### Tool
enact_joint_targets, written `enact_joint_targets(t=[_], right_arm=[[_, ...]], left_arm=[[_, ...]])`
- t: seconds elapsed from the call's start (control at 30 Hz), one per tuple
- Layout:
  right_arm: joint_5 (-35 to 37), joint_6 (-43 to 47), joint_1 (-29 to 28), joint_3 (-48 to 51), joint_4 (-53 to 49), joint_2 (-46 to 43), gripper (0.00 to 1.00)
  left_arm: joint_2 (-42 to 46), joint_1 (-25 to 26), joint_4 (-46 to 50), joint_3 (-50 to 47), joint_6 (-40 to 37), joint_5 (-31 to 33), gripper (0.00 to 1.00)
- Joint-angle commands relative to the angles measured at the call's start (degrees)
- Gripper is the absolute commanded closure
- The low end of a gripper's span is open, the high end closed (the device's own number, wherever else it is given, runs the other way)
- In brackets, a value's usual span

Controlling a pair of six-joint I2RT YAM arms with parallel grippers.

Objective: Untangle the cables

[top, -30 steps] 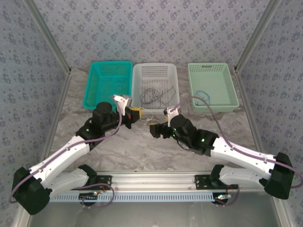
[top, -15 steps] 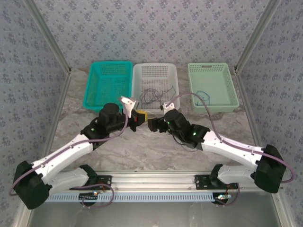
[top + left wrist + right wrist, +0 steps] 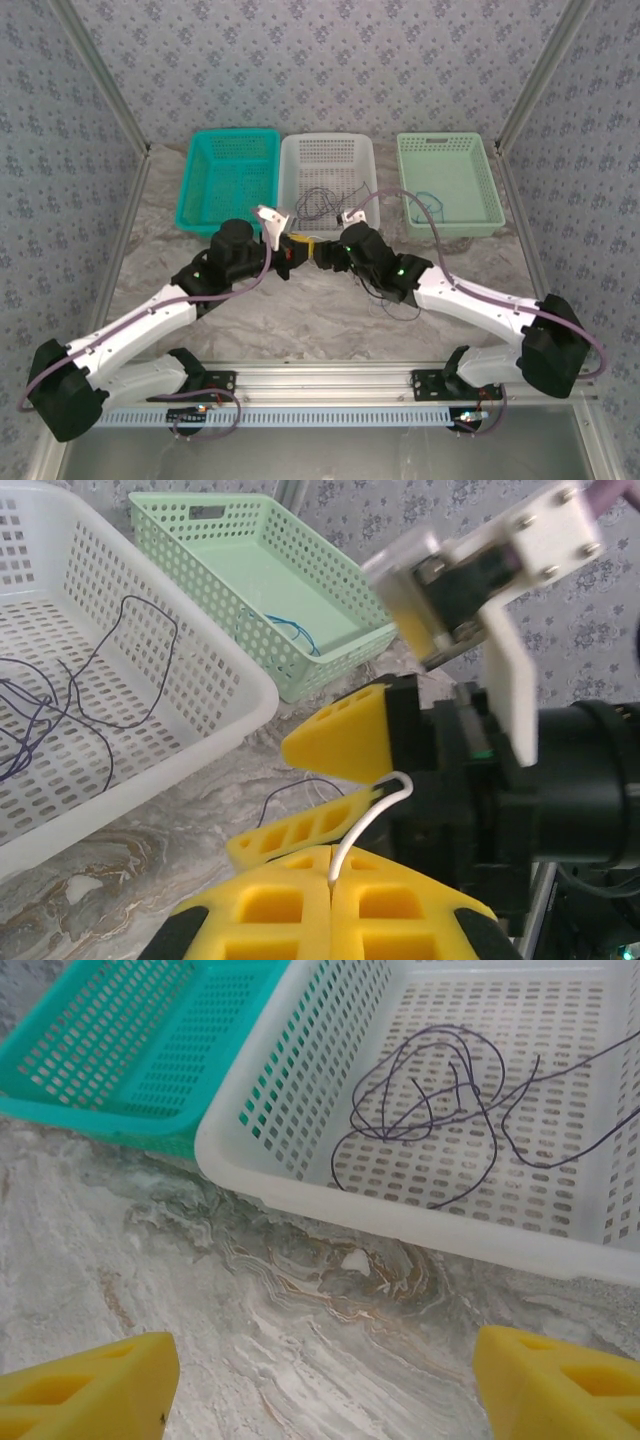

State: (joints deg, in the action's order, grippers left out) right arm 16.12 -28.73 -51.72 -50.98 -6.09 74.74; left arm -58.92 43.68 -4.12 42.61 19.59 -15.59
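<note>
Handover step. Left claw [image 3: 330, 885] is clamped on the whitish cable [image 3: 362, 818], lower centre of frame. Right claw [image 3: 330, 785] is spread wide, straddling it, not pinching yet. Dark cables [image 3: 430, 1090] sit in the white basket [image 3: 300, 1185], upper right. Next, I'd say: right claw closes, then both pull apart gently.

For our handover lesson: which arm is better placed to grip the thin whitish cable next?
Probably right. The left gripper is shut on the thin whitish cable; the open right gripper has its loop between its jaws.
</note>
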Motion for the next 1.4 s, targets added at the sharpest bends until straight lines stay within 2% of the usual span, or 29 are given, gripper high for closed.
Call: enact_joint_targets(t=[0.0, 0.17, 0.43, 0.63, 0.8, 0.9, 1.0, 1.13, 1.37], right_arm=[[3.1, -0.6, 0.1, -2.3, -4.4, 1.5, 0.25], [7.1, -0.9, 0.1, -2.4, -10.2, 2.1, 0.34], [12.3, -1.9, 0.1, -2.0, -18.3, 0.8, 0.28], [12.9, -1.0, 1.0, -1.3, -17.5, -1.9, 0.30], [10.8, 1.8, 1.1, -1.5, -15.4, -3.2, 0.44], [11.6, 3.8, 1.2, -1.5, -15.8, -3.9, 0.62], [11.7, 6.0, 2.1, -1.7, -16.8, -4.8, 0.75], [11.1, 9.0, 3.6, -2.0, -17.2, -6.6, 0.82], [9.0, 12.8, 5.2, -4.9, -17.3, -7.2, 0.88]], left_arm=[[2.2, 0.4, -2.2, 1.9, 0.2, 0.2, 0.99], [3.9, 0.4, -0.7, 2.1, -0.6, 1.3, 0.98], [3.9, 0.4, 1.7, 2.5, -0.9, 3.4, 0.98], [1.9, 0.4, 3.7, 3.3, -0.6, 1.6, 0.98], [0.8, 0.4, 4.4, 3.6, -0.3, 0.4, 0.98], [-0.4, 0.4, 7.2, 4.9, -1.0, -0.8, 0.98], [-1.6, 0.4, 9.4, 5.5, -1.6, -2.7, 0.98], [-2.8, 0.4, 10.6, 5.7, -1.8, -6.1, 0.98], [-5.5, 0.5, 12.1, 6.3, -1.8, -11.1, 0.97]])
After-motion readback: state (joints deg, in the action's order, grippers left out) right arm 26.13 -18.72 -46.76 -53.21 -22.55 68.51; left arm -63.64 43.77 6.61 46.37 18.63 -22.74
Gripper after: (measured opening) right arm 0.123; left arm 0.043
